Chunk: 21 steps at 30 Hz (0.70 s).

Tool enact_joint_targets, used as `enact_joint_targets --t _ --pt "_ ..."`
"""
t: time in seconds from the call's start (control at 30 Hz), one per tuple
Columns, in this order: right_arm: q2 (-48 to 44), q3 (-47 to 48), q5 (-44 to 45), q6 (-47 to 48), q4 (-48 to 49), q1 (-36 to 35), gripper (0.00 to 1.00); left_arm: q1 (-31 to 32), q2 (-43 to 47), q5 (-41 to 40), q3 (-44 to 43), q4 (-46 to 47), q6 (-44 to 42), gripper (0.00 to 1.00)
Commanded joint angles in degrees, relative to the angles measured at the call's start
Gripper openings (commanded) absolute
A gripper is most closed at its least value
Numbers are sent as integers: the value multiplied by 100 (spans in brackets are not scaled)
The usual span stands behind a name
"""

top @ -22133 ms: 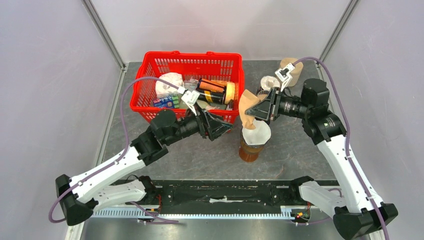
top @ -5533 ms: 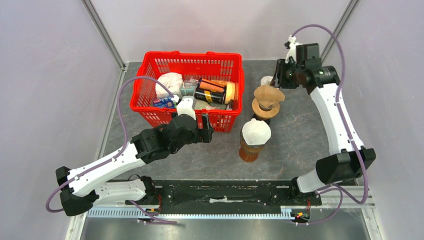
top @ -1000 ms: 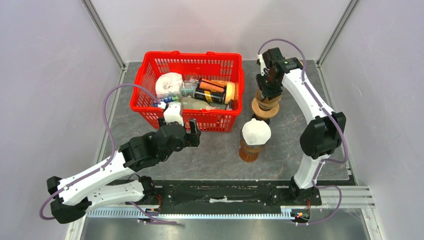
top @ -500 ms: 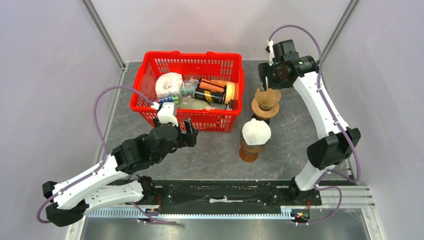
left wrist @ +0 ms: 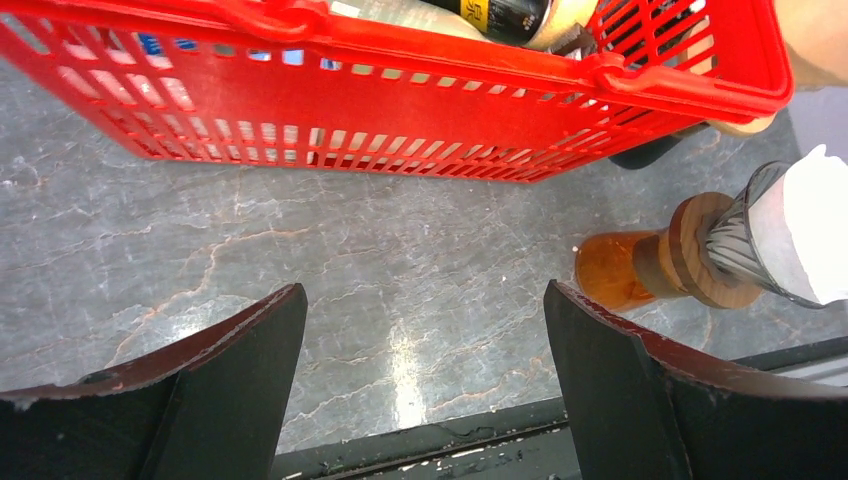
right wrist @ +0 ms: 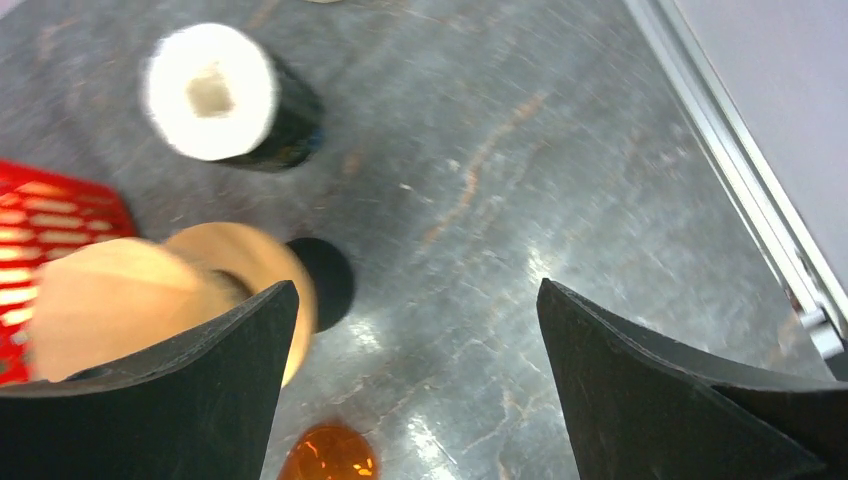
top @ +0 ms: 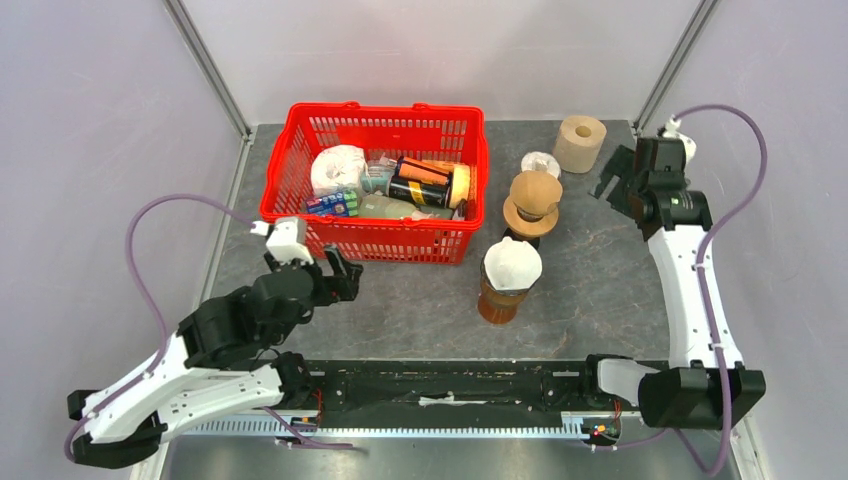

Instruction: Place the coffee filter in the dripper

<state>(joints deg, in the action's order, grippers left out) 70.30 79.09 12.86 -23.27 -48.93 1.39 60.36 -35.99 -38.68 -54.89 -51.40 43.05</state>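
Coffee filter (top: 535, 187), the brown paper one, sits on top of the wooden dripper (top: 527, 218), just right of the red basket (top: 375, 118) and just behind the amber carafe (top: 497, 302). The carafe carries a second dripper (left wrist: 730, 235) lined with a white filter (top: 512, 262).

The right fingers (right wrist: 150, 400) are spread wide with nothing between them, and they stand well apart from the dripper, out near the right edge of the surface (top: 590, 270). The left fingers (left wrist: 230, 390) are spread just as wide and empty, over bare surface in front of the basket. I judge the placing step to be done or all but done. The paper domes above the rim, so I cannot tell whether it is nested down inside. If it is not, the next move calls for a light press at its centre without tipping the stand.

The top view alone shows both arms and the whole layout, including a brown paper roll (top: 580, 143) and a small white roll (top: 541, 163) behind the dripper. The right wrist view adds the dark base under the dripper, though filter and dripper are blurred there. The left wrist view gives the carafe from the side, with its wooden collar and the ribbed glass of the second dripper, but shows almost nothing of the brown filter.
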Motion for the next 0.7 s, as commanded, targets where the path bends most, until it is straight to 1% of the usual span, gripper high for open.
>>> enact_joint_targets --t 0.0,0.2,0.3,0.5,0.67 --pt "-568 -827 779 -559 467 361 97 -7 443 -442 12 -581 648 95" --pt "-1668 -2162 1612 -826 1078 397 97 -8 935 -1018 99 -1488 1540 95" --pt "-2122 -2543 1771 -870 1297 397 97 -7 1078 -1153 154 -1662 1777 95" --pt "-2703 -2787 1815 -802 1344 402 97 -9 1005 -1255 181 -1667 1886 95" --pt "-2809 -2821 1703 -846 1347 397 97 -7 830 -1305 90 -1674 1853 95"
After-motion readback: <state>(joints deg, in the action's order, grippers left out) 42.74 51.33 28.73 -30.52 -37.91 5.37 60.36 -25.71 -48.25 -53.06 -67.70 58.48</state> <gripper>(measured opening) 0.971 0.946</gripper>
